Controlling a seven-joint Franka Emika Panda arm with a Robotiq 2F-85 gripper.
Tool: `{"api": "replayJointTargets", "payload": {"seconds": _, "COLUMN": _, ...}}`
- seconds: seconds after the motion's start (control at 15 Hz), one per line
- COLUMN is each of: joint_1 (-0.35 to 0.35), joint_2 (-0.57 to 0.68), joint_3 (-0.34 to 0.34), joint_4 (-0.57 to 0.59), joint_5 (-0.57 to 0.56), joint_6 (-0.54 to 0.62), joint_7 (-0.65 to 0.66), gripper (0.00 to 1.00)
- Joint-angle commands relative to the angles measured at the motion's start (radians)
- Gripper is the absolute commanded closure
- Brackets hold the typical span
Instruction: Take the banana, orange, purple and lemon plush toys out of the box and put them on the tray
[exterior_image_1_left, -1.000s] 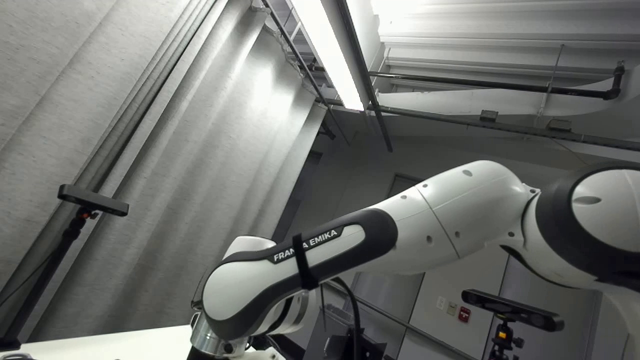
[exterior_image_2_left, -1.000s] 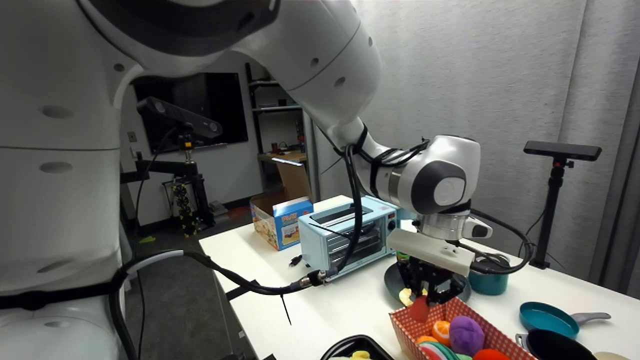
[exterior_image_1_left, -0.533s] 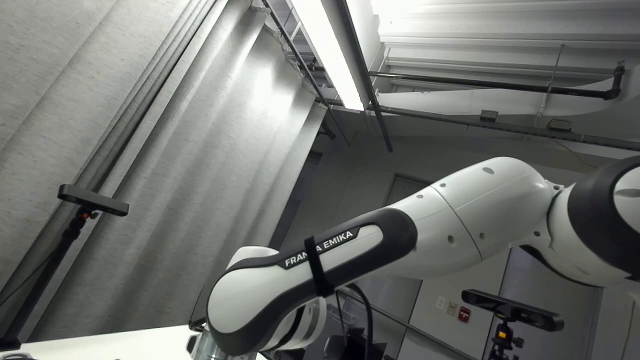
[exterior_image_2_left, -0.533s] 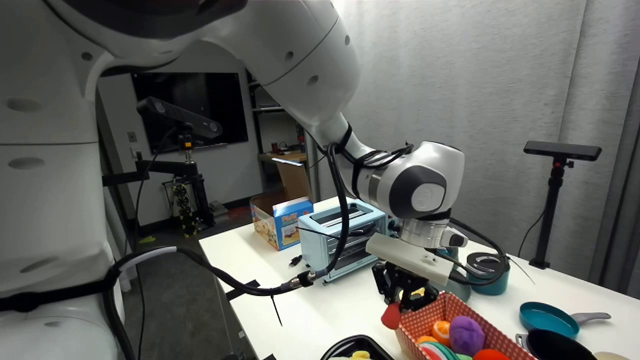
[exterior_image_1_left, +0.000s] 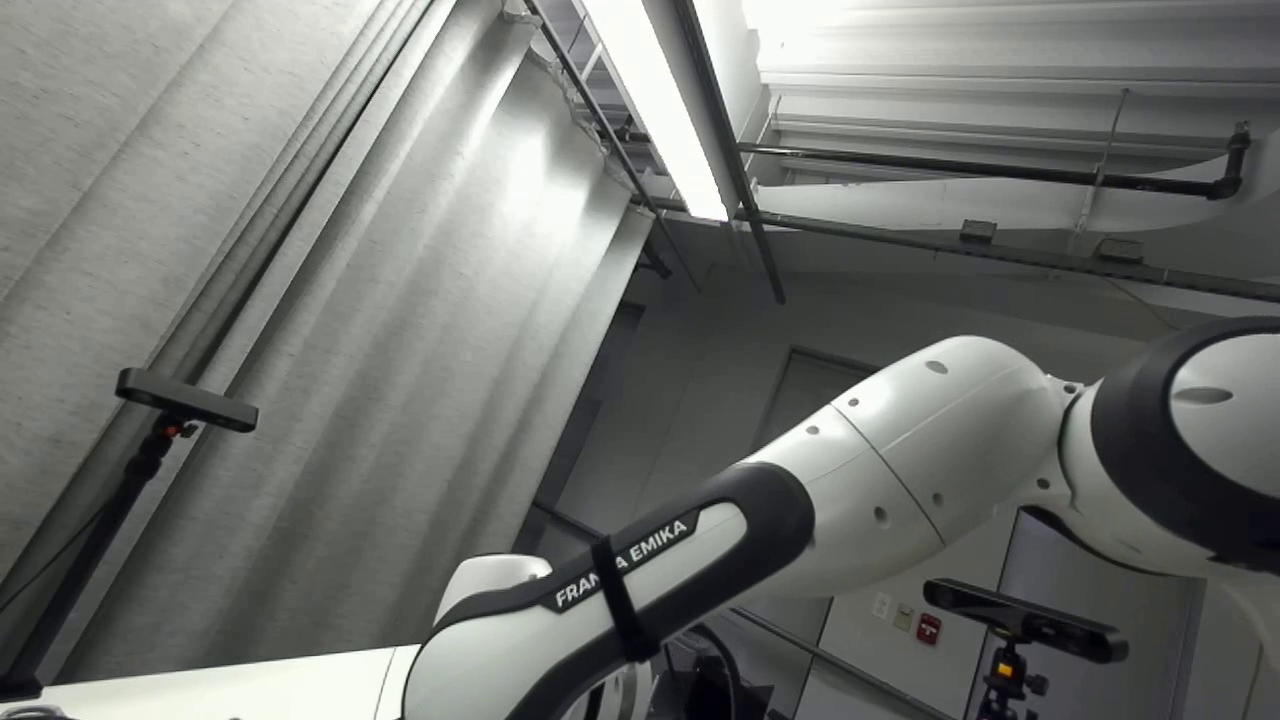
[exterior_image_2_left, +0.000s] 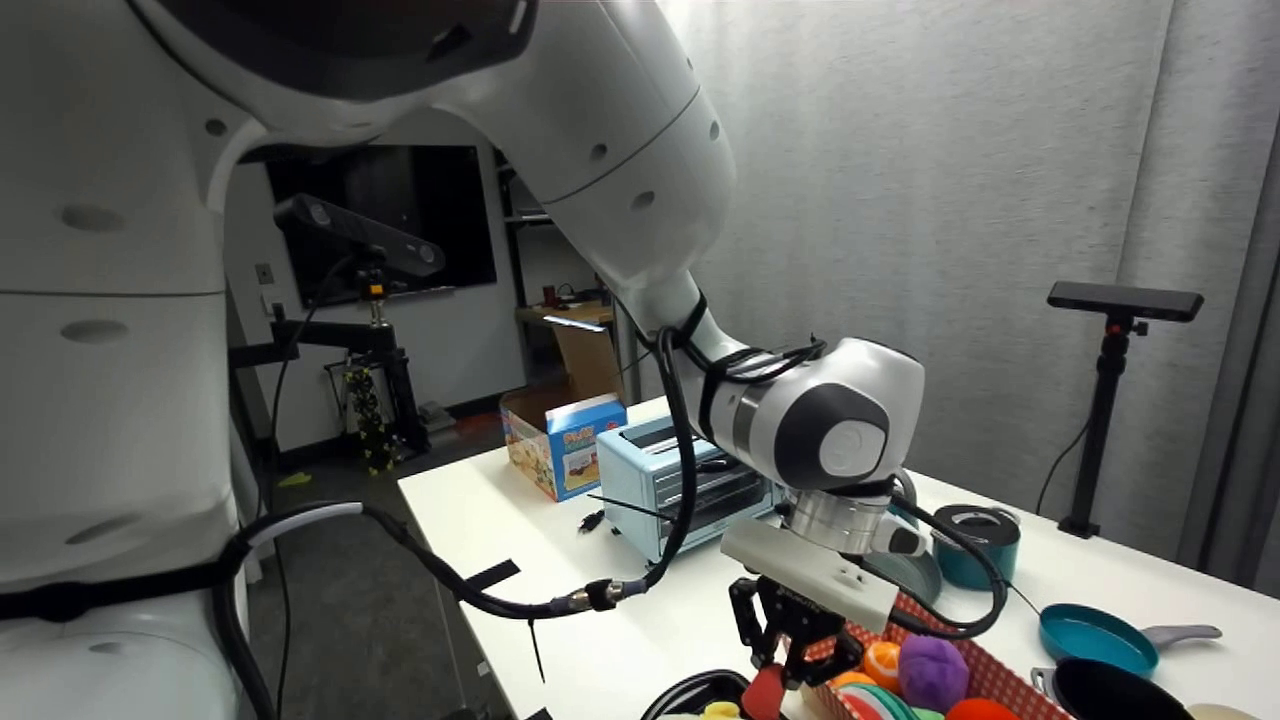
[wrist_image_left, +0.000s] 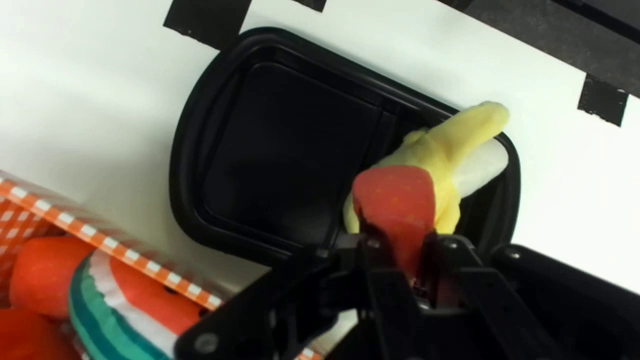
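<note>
While the banana plush lies on the tray, I note the gripper clamped on a red plush near it; the orange plush and purple plush sit in the checked box.

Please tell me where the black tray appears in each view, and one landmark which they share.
In an exterior view with the curtain at left: not shown.
In an exterior view: black tray at the bottom edge, just right of middle, partly cut off.
Wrist view: black tray at upper middle, banana toy on its right half.
Shared landmark: the white table, visible in all three.
</note>
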Motion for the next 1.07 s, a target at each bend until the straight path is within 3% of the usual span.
{"api": "replayJointTargets", "payload": {"seconds": 0.0, "joint_1": -0.007, "joint_2": 0.024, "joint_3": -0.02, "joint_4": 0.003, "joint_5": -0.027, "joint_6": -0.008, "joint_7": 0.018, "gripper": 0.57}}
{"api": "replayJointTargets", "payload": {"seconds": 0.53, "joint_1": -0.019, "joint_2": 0.04, "joint_3": -0.033, "joint_4": 0.039, "joint_5": -0.014, "joint_6": -0.015, "joint_7": 0.018, "gripper": 0.01}}
{"api": "replayJointTargets", "payload": {"seconds": 1.0, "joint_1": -0.018, "joint_2": 0.042, "joint_3": -0.024, "joint_4": 0.127, "joint_5": 0.01, "joint_6": 0.013, "joint_7": 0.011, "gripper": 0.0}}
